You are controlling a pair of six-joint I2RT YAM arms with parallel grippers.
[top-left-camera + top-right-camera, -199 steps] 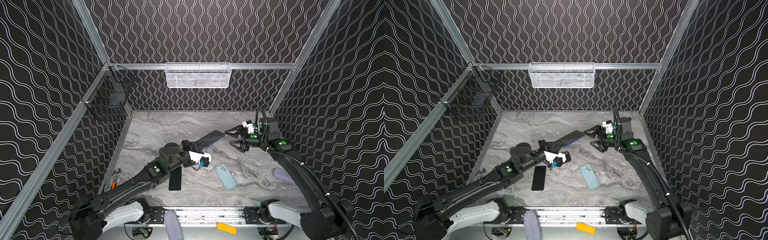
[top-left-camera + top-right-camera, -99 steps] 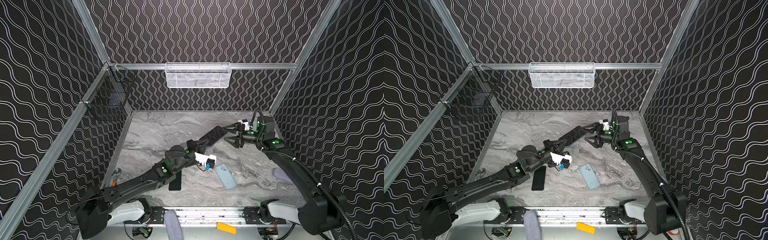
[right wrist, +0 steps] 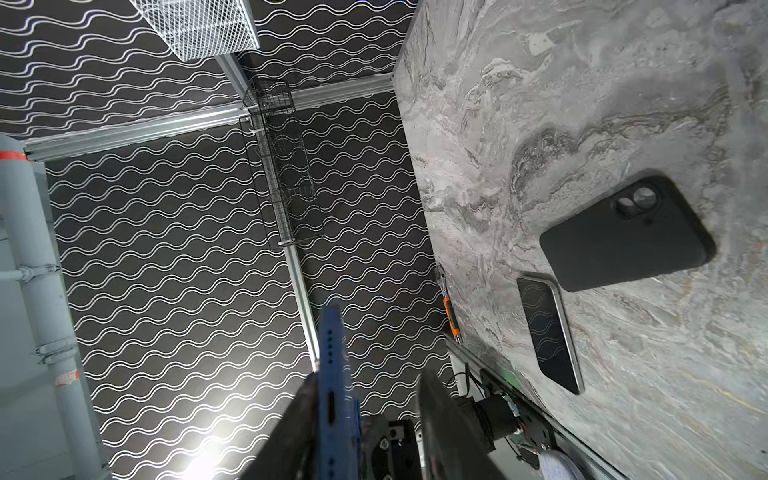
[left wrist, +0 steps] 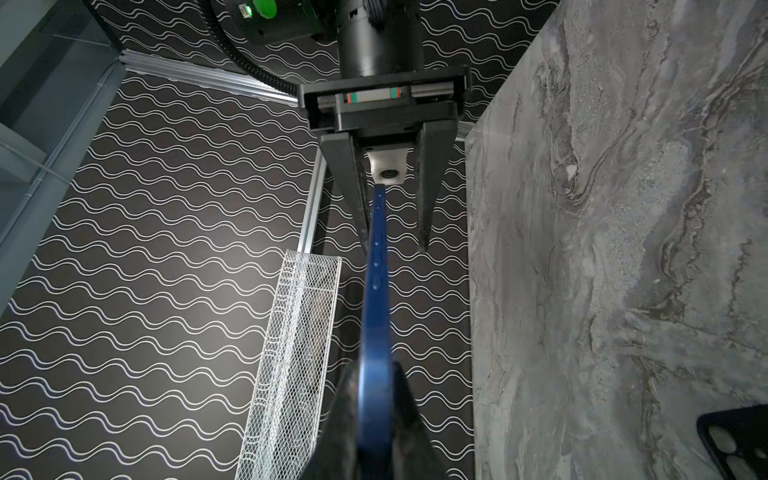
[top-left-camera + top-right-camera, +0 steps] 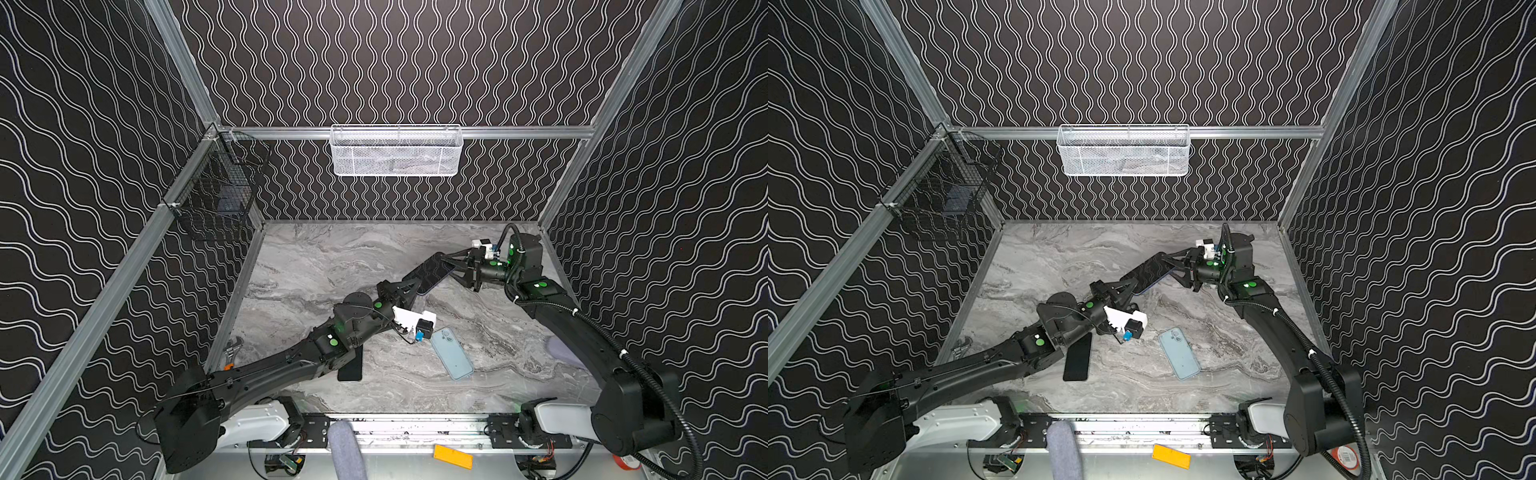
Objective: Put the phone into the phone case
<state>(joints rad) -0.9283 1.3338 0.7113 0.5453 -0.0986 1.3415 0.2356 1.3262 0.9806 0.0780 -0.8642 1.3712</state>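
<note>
Left gripper [image 5: 410, 286] is clamped on one end of the blue phone [image 5: 430, 274], which is raised off the tabletop [image 5: 332, 257], apart from the case [image 3: 627, 232]. Right gripper [image 5: 447, 265] straddles the other end, jaws not closed.

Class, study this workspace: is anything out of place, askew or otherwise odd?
The blue phone is off the table, tilted in mid-air. The left hand clamps one end while the right hand straddles the other, jaws apart. A stray wrench lies at the table's left edge. Nothing looks spilled or damaged.
</note>
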